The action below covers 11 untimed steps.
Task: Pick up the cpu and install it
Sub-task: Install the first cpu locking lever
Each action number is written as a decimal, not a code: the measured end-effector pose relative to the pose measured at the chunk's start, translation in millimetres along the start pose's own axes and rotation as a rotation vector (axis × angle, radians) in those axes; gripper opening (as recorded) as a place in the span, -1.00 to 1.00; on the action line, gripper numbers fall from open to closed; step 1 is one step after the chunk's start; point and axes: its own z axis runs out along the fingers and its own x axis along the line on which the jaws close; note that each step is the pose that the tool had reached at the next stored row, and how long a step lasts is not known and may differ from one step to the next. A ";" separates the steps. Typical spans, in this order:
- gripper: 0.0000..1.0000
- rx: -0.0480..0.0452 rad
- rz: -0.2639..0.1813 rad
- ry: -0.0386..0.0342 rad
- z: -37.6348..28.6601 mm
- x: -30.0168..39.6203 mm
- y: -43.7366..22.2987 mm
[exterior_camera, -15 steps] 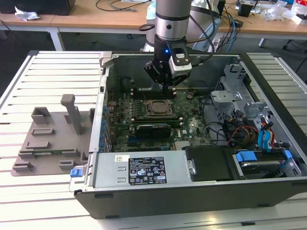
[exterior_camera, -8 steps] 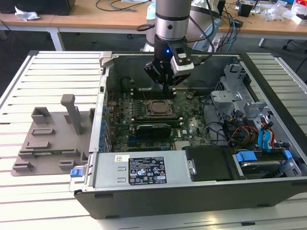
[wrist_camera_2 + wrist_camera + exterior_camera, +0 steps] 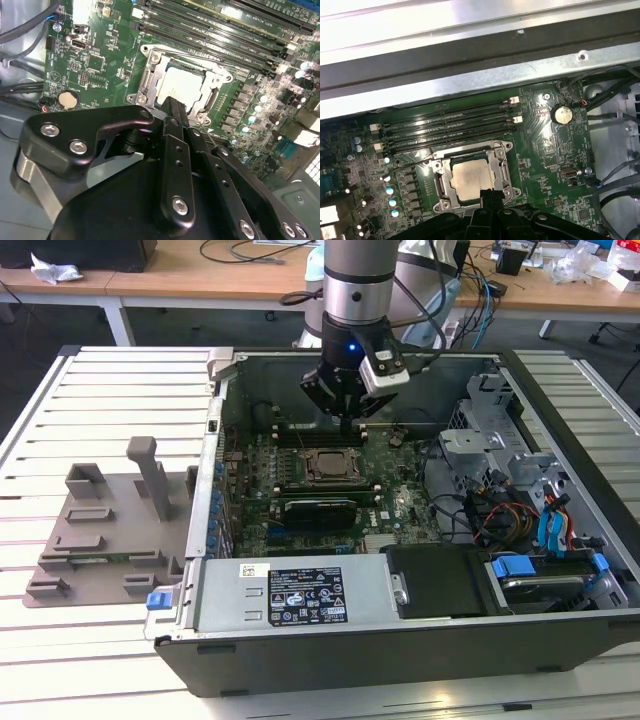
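**Chip Sitting in Its Socket**

Cpu (image 3: pixel 471 179) lying flat inside the metal socket frame (image 3: pixel 501 166) on the green motherboard (image 3: pixel 545 145), seen in both wrist views. Tool (image 3: pixel 347 421) hanging just above the board, at about 12 o'clock from the socket in the exterior view, fingers (image 3: pixel 176 117) pressed together, holding nothing. White label (image 3: pixel 306 595) on the power box, writing too small to read.

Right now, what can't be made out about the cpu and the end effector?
- cpu: near edge hidden by the end effector in both wrist views.
- Whether it is fully seated: too small in the exterior view.
- Contact between the two: fingertips overlap the socket frame, so unclear.
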 end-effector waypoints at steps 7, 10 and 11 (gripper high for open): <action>-0.79 -0.0041 -0.097 -0.0054 0.0 0.0 0.0; -0.79 -0.0060 -0.141 -0.0078 0.0 0.0 0.0; -0.79 -0.0064 -0.154 -0.0085 0.0 0.0 0.0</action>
